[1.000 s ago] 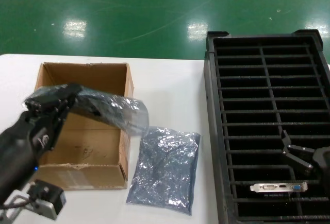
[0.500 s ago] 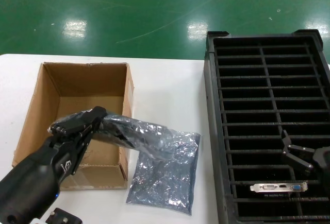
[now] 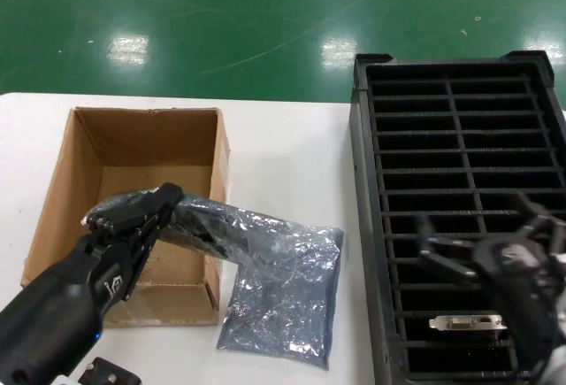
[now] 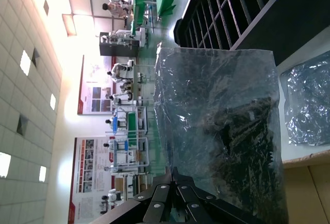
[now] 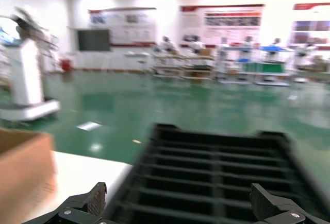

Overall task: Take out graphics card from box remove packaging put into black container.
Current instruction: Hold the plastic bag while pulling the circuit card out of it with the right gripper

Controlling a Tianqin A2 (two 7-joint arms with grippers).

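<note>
My left gripper (image 3: 171, 199) is shut on one end of the packaging (image 3: 243, 236), a crinkled silver bag with the dark graphics card (image 3: 199, 222) inside. The bagged card hangs over the box's (image 3: 88, 159) near right corner and reaches out over the table. In the left wrist view the fingertips (image 4: 175, 171) pinch the bag's (image 4: 216, 95) edge, and the card (image 4: 242, 136) shows dark through the plastic. My right gripper (image 3: 486, 245) hovers open and blurred above the black container (image 3: 460, 137), with nothing between its fingers (image 5: 98, 199).
A second silver bag (image 3: 283, 305) lies flat on the white table between box and crate. Another card's silver bracket (image 3: 464, 322) stands in a near slot of the container. The crate's ribbed slots (image 5: 216, 172) lie below the right gripper.
The left gripper carried the bagged card right and back toward the robot, still over the box, then stayed still. The right gripper has shifted left and up over the crate and is blurred with motion.
</note>
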